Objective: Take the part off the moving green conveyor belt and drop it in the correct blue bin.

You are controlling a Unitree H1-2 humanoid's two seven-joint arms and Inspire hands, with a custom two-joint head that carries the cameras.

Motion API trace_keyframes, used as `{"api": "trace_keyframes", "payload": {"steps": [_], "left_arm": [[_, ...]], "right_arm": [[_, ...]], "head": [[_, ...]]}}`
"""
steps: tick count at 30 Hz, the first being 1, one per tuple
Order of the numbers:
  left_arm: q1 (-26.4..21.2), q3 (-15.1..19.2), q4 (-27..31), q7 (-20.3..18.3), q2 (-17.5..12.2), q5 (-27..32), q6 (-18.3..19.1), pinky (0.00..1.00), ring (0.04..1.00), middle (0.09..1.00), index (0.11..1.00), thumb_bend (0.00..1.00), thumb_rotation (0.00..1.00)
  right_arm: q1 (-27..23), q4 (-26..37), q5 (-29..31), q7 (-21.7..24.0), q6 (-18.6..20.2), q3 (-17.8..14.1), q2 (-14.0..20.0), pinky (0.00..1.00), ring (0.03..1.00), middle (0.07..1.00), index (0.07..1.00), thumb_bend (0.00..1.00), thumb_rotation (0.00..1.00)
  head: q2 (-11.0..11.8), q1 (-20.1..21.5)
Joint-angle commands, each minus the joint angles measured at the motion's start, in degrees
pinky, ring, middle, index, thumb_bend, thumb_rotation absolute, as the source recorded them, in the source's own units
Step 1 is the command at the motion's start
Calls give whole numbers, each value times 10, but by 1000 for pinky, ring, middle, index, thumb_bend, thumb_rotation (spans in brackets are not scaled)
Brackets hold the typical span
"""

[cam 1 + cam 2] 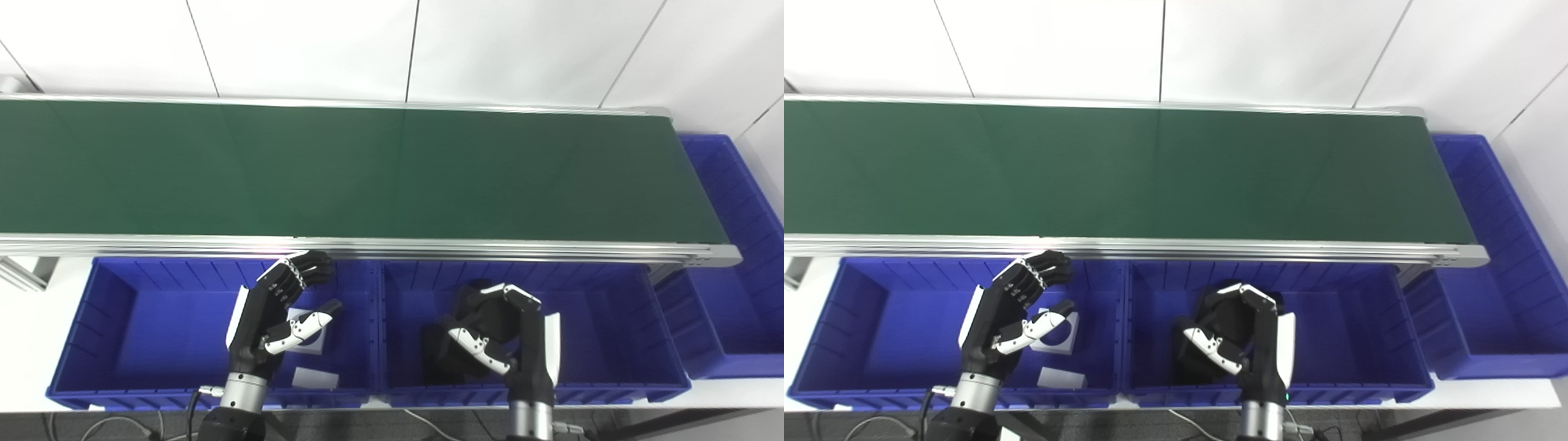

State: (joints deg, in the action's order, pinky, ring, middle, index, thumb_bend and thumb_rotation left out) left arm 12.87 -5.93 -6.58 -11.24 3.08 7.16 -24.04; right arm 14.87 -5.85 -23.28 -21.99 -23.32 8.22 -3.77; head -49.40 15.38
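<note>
The green conveyor belt (367,171) runs across the view, and I see no part on it. My left hand (275,312) hovers open over the left blue bin (153,318), fingers curled near the belt's front rail and thumb apart. Under it in that bin lie a white square part with a round hole (311,337) and a flat white piece (315,378). My right hand (502,331) hangs over the middle blue bin (600,331), fingers loosely curved and apparently holding nothing. A dark part (438,358) lies in that bin, partly hidden by the hand.
A third blue bin (735,245) stands at the belt's right end. The silver front rail (490,248) of the conveyor separates the belt from the two front bins. Cables hang below the table's front edge at the left.
</note>
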Motion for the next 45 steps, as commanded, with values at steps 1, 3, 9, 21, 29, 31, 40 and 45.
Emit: {"api": "trace_keyframes", "payload": {"steps": [1,3,9,21,29,31,40,45], "left_arm": [[-4,-4,11,-3,-1,4,-13,662,638,683,675,585,0],[-2,-5,9,-4,0,6,-16,657,636,680,674,588,0],[4,-10,10,1,5,-2,-13,647,629,676,673,594,0],[-1,-14,-7,5,7,-16,-24,664,661,679,684,551,0],[-7,-12,-14,3,9,-10,-26,658,653,673,678,555,0],[-8,-12,-15,3,10,-10,-27,654,650,670,675,546,0],[-7,-13,-19,6,10,-15,-28,638,642,669,675,557,0],[-8,-13,-25,10,11,-22,-28,652,643,671,672,574,0]], "right_arm": [[-15,2,2,-2,-10,-7,-2,442,432,477,309,503,0],[-24,-5,8,6,-6,-11,0,429,442,485,315,504,0],[-46,-22,10,17,2,-12,0,426,444,488,340,504,0],[-61,4,11,71,40,6,11,561,652,703,737,662,0],[-42,35,11,130,77,30,31,938,982,996,999,857,378],[-40,45,12,144,91,35,36,984,996,999,1000,918,457],[-32,72,17,177,115,44,45,899,1000,1000,1000,1000,632],[-27,81,14,172,100,40,52,931,1000,1000,1000,971,527]], "head": [[-1,0],[4,-4],[8,-11],[19,-17],[20,-16],[20,-16],[25,-24],[34,-30]]}}
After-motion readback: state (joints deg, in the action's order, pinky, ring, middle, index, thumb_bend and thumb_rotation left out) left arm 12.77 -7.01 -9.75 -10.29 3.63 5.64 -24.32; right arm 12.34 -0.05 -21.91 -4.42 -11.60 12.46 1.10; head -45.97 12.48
